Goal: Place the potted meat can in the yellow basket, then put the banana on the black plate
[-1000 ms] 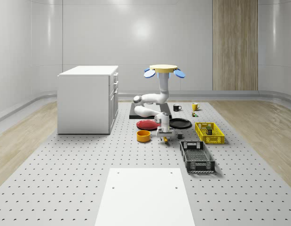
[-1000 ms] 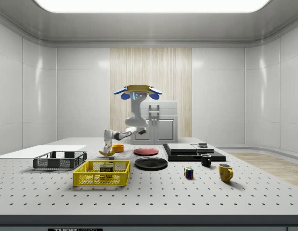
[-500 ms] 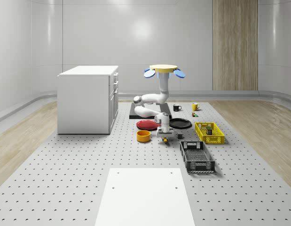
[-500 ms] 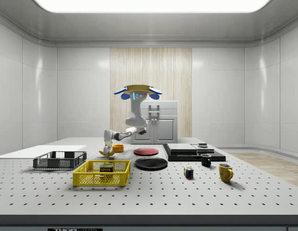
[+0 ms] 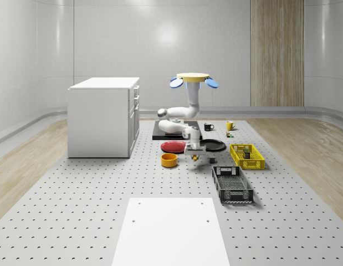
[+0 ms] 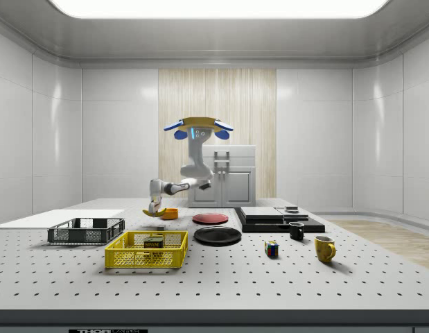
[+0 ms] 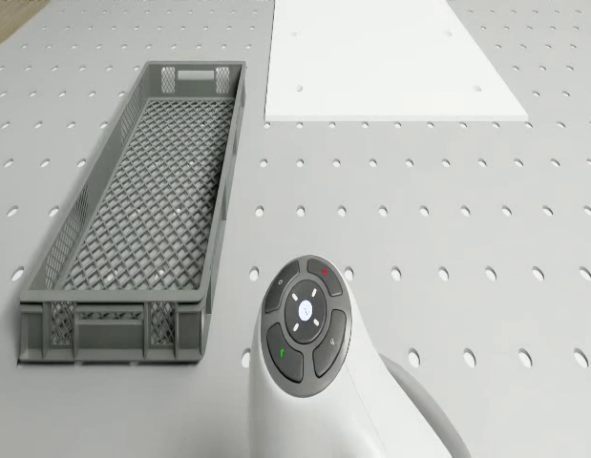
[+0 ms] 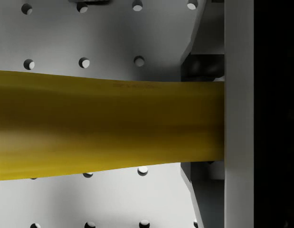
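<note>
The banana (image 5: pixel 194 158) hangs a little above the table between the orange bowl (image 5: pixel 169 159) and the grey crate (image 5: pixel 232 184), with my gripper (image 5: pixel 194 154) shut on it. From the side, the banana (image 6: pixel 154 211) is clear of the surface under the gripper (image 6: pixel 155 207). In the wrist view the banana (image 8: pixel 104 123) runs across and presses against one of the fingers (image 8: pixel 237 114). The potted meat can (image 5: pixel 246 151) lies inside the yellow basket (image 5: pixel 254 163). The black plate (image 5: pixel 212 145) sits just behind the gripper. The drone (image 5: pixel 194 80) hovers above the plates.
A red plate (image 5: pixel 173 146) lies beside the black plate. A white cabinet (image 5: pixel 103 116) stands at the whole-scene view's left, a white mat (image 5: pixel 170 230) at the front. A black slab (image 6: pixel 278 218), black mug (image 6: pixel 296 230), yellow mug (image 6: pixel 324 248) and cube (image 6: pixel 271 249) sit at the side view's right.
The gripper has risen with the banana, which now hangs off the table. The drone sits slightly higher and the arm is more drawn up.
</note>
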Controlling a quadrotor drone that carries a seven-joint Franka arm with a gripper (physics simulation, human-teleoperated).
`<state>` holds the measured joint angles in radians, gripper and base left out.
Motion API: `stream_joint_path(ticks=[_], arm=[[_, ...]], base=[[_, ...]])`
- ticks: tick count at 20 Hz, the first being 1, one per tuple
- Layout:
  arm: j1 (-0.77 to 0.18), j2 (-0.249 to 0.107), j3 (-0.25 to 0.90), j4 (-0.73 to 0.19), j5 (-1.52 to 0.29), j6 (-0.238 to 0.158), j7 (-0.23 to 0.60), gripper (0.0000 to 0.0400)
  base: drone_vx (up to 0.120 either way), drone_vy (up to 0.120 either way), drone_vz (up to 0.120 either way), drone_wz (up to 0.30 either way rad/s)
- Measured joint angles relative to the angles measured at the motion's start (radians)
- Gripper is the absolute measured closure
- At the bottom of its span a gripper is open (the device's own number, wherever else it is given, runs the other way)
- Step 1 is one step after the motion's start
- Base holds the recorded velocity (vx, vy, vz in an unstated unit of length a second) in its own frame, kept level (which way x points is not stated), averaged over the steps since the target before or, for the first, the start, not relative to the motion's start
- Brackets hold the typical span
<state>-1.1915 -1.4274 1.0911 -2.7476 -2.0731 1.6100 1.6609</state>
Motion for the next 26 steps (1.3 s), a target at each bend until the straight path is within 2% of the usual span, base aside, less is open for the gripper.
stream_joint_path(ticks=[3,26], arm=[[0.001,-0.002,0.009,-0.004,0.009,-0.003,0.002,0.02],[-0.005,-0.015,0.02,-0.007,0.023,0.004,0.009,0.02]], base=[[-0.12,0.12,0.093,0.0],[-0.12,0.12,0.0,0.0]])
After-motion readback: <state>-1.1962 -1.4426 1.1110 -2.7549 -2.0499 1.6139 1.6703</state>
